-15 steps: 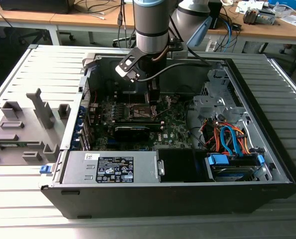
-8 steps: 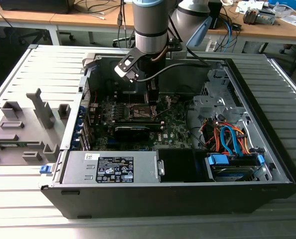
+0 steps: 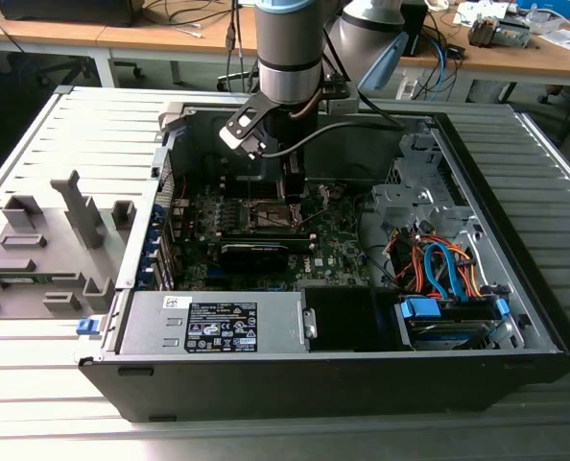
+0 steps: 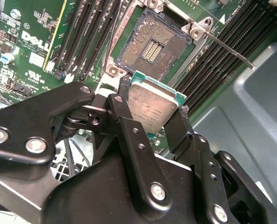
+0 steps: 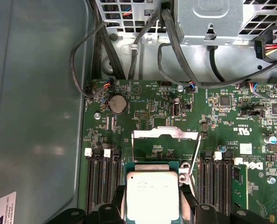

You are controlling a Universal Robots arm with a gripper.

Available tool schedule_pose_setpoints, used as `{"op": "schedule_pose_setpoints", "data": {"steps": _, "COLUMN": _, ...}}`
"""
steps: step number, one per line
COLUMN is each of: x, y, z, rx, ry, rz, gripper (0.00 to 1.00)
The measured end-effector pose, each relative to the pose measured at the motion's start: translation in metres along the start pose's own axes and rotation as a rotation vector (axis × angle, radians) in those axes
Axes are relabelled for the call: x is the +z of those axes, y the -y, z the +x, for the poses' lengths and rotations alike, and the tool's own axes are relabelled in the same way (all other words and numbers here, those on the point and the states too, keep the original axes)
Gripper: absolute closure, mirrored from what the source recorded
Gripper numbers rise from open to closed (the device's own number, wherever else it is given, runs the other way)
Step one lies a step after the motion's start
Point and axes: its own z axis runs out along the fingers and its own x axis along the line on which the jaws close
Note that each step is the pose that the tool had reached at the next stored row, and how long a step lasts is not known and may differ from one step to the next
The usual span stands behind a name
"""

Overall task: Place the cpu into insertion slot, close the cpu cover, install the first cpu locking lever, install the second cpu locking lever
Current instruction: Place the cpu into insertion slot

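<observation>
While the cpu cover stands raised and the socket lies bare, the arm (image 3: 287, 48) reaches into an open computer case (image 3: 362, 384) lying on the slatted table (image 3: 35, 125) in the exterior view. Its end effector (image 3: 291, 187) hangs just above the insertion slot (image 3: 266, 213) on the green board.

In the second wrist view the end effector (image 4: 153, 105) pinches the cpu (image 4: 150, 112) by two opposite edges, with the black fingers (image 4: 129, 126) pressed against its sides and its silver top facing the camera. The chip hangs near one corner of the insertion slot (image 4: 152, 46) without touching it, and the slot's dark field of contacts is uncovered. A locking lever (image 4: 227, 49) juts away from another corner of the slot, across the memory slots (image 4: 208, 70).

In the first wrist view the cpu (image 5: 151, 196) sits gripped in the end effector (image 5: 152, 203), and the cpu cover (image 5: 165, 134) stands hinged upright just beyond it. How squarely the chip sits over the slot cannot be judged from here.

Done well, this placing likely calls for a level chip with its edges squared to the slot's rim. It should go straight down with no sliding across the contacts, and the grip should ease only once it lies flat. The raised cover and the lever appear to leave the way clear
</observation>
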Motion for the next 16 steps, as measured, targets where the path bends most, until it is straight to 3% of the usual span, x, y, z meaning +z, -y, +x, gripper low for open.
{"op": "schedule_pose_setpoints", "data": {"steps": 16, "x": 0.0005, "y": 0.0054, "z": 0.0002, "rx": 0.000, "ry": 0.0000, "rz": 0.0000, "gripper": 0.46}}
